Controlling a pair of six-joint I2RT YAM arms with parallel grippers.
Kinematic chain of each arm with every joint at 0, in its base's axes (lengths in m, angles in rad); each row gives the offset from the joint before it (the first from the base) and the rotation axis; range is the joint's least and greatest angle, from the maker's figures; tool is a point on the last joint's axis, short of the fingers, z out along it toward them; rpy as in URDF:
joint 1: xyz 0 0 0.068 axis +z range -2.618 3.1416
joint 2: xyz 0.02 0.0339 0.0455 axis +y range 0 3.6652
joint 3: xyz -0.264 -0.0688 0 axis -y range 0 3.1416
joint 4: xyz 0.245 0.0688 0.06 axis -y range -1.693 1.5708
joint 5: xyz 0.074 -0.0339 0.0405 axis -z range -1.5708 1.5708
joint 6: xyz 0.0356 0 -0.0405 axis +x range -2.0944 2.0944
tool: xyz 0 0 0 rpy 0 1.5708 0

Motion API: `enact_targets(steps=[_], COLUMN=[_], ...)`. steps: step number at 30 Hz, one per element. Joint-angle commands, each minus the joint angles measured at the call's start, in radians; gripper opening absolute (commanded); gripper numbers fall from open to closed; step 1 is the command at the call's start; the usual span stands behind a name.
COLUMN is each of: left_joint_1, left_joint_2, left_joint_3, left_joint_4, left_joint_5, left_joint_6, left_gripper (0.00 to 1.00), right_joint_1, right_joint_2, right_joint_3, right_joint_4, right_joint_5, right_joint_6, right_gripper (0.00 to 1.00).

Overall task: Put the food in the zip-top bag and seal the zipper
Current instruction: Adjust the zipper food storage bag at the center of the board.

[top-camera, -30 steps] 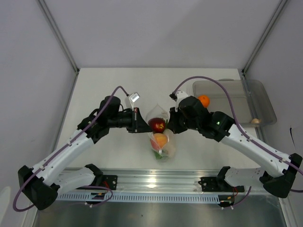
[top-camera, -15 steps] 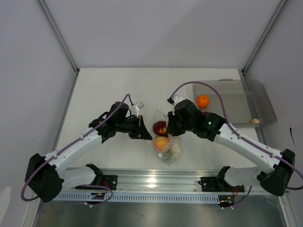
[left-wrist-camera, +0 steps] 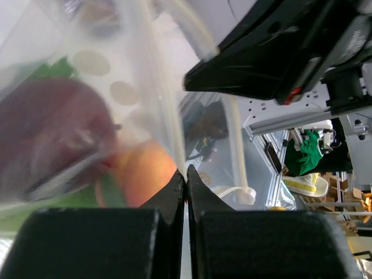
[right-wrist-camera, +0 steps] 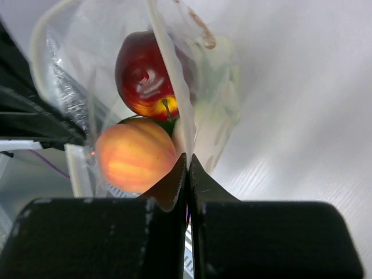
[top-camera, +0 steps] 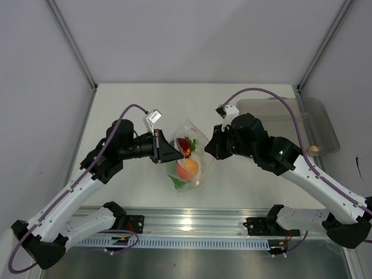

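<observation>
Zip-top bag (top-camera: 190, 135) held stretched at both sides
Left end effector (top-camera: 173, 155) and right end effector (top-camera: 210, 149) each clench its edge; it hangs farther left than before, red fruit (top-camera: 185, 146) and peach (top-camera: 188, 169) inside

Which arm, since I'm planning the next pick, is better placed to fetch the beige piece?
Right, probably: the beige piece lies at the tray's near edge on that side, far from the left gripper. The right gripper must release the bag first.
</observation>
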Motion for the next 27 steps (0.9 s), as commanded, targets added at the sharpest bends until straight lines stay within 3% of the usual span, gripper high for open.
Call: enact_targets(steps=[1, 3, 7, 10, 13, 19, 23, 27], left_joint_1=[0.008, 0.007, 0.013, 0.013, 0.013, 0.011, 0.013, 0.013], left_joint_2=[0.037, 0.052, 0.112, 0.103, 0.085, 0.019, 0.008, 0.029], left_joint_3=[-0.105, -0.199, -0.241, -0.18, -0.011, 0.078, -0.003, -0.176], left_joint_4=[0.03, 0.064, 0.086, 0.08, 0.003, -0.042, -0.025, 0.04], left_joint_5=[0.005, -0.003, -0.007, 0.003, -0.004, -0.001, -0.013, -0.004], left_joint_6=[-0.007, -0.013, -0.013, -0.013, 0.007, -0.002, -0.004, -0.024], left_gripper=[0.0, 0.01, 0.01, 0.01, 0.01, 0.01, 0.01, 0.01], right_joint_1=[-0.007, -0.016, -0.033, -0.031, -0.031, -0.03, -0.033, -0.039], right_joint_2=[-0.032, -0.024, 0.028, 0.061, 0.054, -0.015, -0.063, -0.058], right_joint_3=[-0.068, -0.161, -0.244, -0.188, -0.087, 0.026, -0.031, -0.118], right_joint_4=[0.072, 0.111, 0.172, 0.128, 0.068, 0.005, 0.037, 0.082], right_joint_5=[-0.049, -0.081, -0.109, -0.08, -0.044, -0.04, -0.067, -0.073], right_joint_6=[0.042, 0.06, 0.074, 0.044, 0.005, 0.007, 0.034, 0.048], right_gripper=[0.0, 0.0, 0.0, 0.0, 0.0, 0.0, 0.0, 0.01])
